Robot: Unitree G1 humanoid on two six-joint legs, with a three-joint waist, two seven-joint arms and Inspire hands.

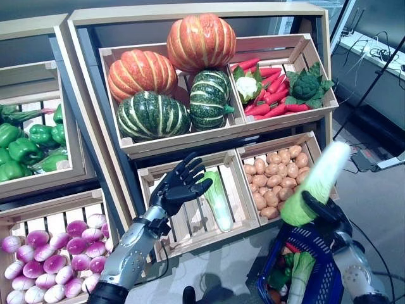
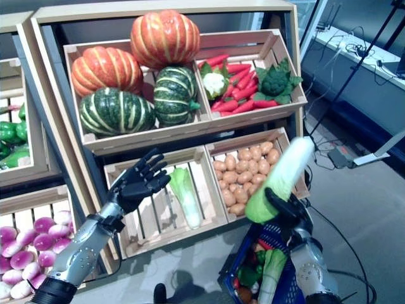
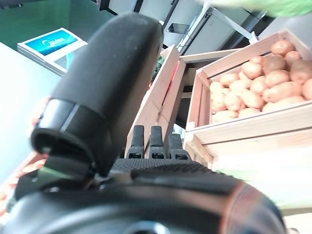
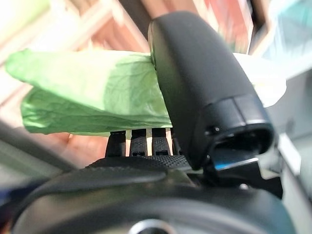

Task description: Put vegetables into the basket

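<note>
My right hand (image 1: 326,214) is shut on a green-and-white cabbage (image 1: 316,182), held tilted in the air above the blue basket (image 1: 319,278). In the right wrist view the thumb (image 4: 195,83) presses across the cabbage's leaves (image 4: 92,92). The basket sits low at the right and holds another cabbage (image 1: 300,271) and other vegetables. My left hand (image 1: 179,185) hangs open, fingers spread, in front of a wooden crate (image 1: 190,218) where one more cabbage (image 1: 218,201) lies.
Crates on the wooden stand hold potatoes (image 1: 275,177), pumpkins and squashes (image 1: 166,82), red peppers with cauliflower and broccoli (image 1: 275,88), green peppers (image 1: 28,142) and purple-white turnips (image 1: 47,259). Bare floor lies to the right of the stand.
</note>
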